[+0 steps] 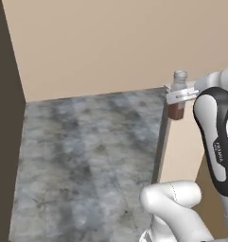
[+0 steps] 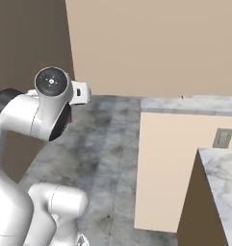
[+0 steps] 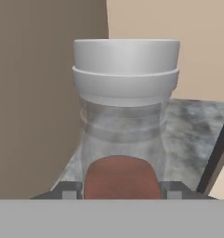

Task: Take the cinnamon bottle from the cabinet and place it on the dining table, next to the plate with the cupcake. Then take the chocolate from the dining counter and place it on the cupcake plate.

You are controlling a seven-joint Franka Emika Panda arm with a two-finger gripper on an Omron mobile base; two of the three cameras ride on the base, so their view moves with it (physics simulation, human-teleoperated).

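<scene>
A white Franka Panda arm carries the cinnamon bottle (image 1: 177,96) in its fingers (image 1: 180,95), held upright in the air above the grey veined floor (image 1: 87,156) of a simulated kitchen. From the left base view, the bottle hangs just past the top corner of a tan cabinet end panel (image 1: 181,146), its pale grey cap (image 1: 180,75) standing out against the beige back wall (image 1: 110,42) and its dark reddish-brown contents showing below the pale bar of the fingers, which crosses the glass at mid-height. The fingers are clamped on either side of the bottle, with nothing under its base.

The hand view looks straight at the cinnamon bottle (image 3: 125,130) from very close range: the wide pale cap (image 3: 126,67) sits on top, the clear narrow neck below it, and the reddish-brown fill at the bottom, flanked by the two small grey fingertips (image 3: 69,191) pressed against the glass on either side. A brown wall (image 3: 39,93) stands to one side of the bottle, and the beige wall and grey floor lie behind it.

From the right base view, the arm's round wrist joint (image 2: 52,82) blocks the bottle. To the right of the arm stands a tan counter base (image 2: 165,168) topped with pale veined marble (image 2: 189,104), and a second marble surface (image 2: 225,182) lies nearer the camera at the lower right. The counter stands well apart from the bottle.
</scene>
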